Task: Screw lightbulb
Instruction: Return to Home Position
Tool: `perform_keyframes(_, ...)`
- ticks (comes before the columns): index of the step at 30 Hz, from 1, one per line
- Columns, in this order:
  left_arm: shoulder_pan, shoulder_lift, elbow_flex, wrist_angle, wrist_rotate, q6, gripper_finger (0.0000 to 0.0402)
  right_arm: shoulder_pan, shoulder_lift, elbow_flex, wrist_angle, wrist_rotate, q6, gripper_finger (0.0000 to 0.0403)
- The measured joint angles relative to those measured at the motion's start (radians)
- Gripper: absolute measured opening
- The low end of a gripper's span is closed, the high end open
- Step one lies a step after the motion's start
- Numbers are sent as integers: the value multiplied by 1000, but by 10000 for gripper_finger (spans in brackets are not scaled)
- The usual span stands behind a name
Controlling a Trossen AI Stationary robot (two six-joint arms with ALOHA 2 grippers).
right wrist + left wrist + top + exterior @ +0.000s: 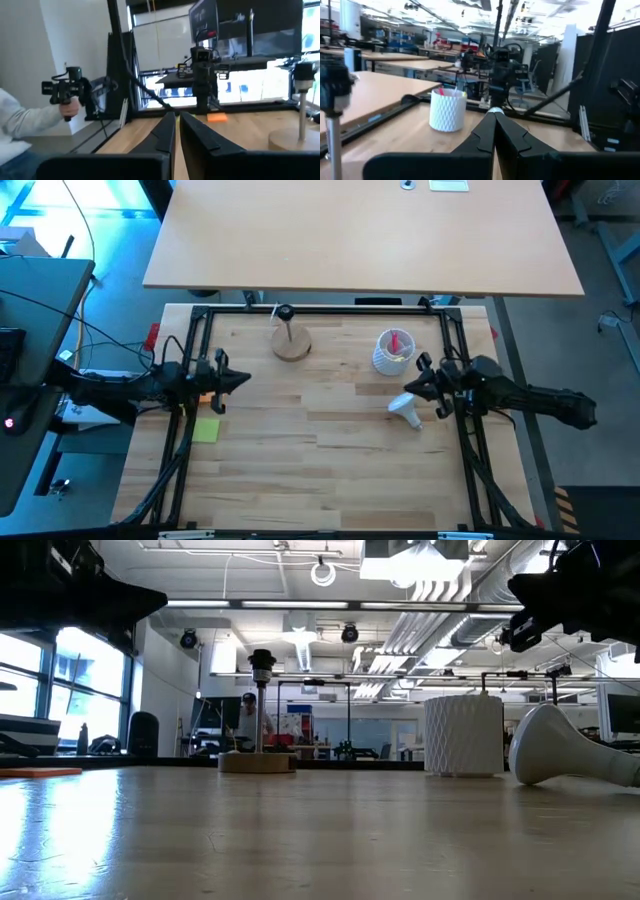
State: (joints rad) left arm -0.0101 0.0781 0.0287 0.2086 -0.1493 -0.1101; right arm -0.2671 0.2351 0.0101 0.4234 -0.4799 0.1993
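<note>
The lightbulb (407,412) lies on the desk (320,470) right of centre, apart from the bare-socketed lamp base (290,342) at upper centre, with the left pincer (243,378) and right pincer (408,393) both pressed together, empty, so the screwing seems undone.

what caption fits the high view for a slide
Lightbulb lies on its side by the right gripper, apart from the wooden lamp base; left gripper waits at the table's left.

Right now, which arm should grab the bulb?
Right, likely. The lightbulb lies on its side beside the right gripper; the left gripper sits across the table, nearer the wooden base. Both jaws are shut, so open first.
</note>
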Motion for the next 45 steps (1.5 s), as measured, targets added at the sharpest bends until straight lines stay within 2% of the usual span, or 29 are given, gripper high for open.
perform_keyframes(2, 0, 9, -18, 23, 14, 11, 0, 12, -4, 0, -19, -10, -20, 21)
perform_keyframes(6, 0, 10, -18, 23, 67, 75, 0, 26, -9, 0, -98, -104, -83, 20)
perform_keyframes(9, 0, 11, -18, 21, 66, 89, 0, 29, -6, 0, -111, -83, -86, 20)
perform_keyframes(15, 0, 10, -18, -24, 66, -45, 0, 28, -6, 0, -130, -45, 36, 20)
perform_keyframes(26, 0, 11, -18, -32, 63, -53, 0, 31, -7, 0, -175, -46, 70, 20)
perform_keyframes(31, -30, -25, -17, -45, 44, -53, 0, 133, -64, 0, -237, -41, 62, 20)
perform_keyframes(34, -33, -78, -16, -72, 42, -54, 0, 198, -140, 0, -296, -45, 62, 20)
perform_keyframes(37, -27, -73, -17, -61, 39, -54, 0, 257, -228, 0, -357, -47, 62, 20)
perform_keyframes(45, -28, -75, -17, -82, 38, -54, 0, 296, -224, 0, -306, -51, 62, 20)
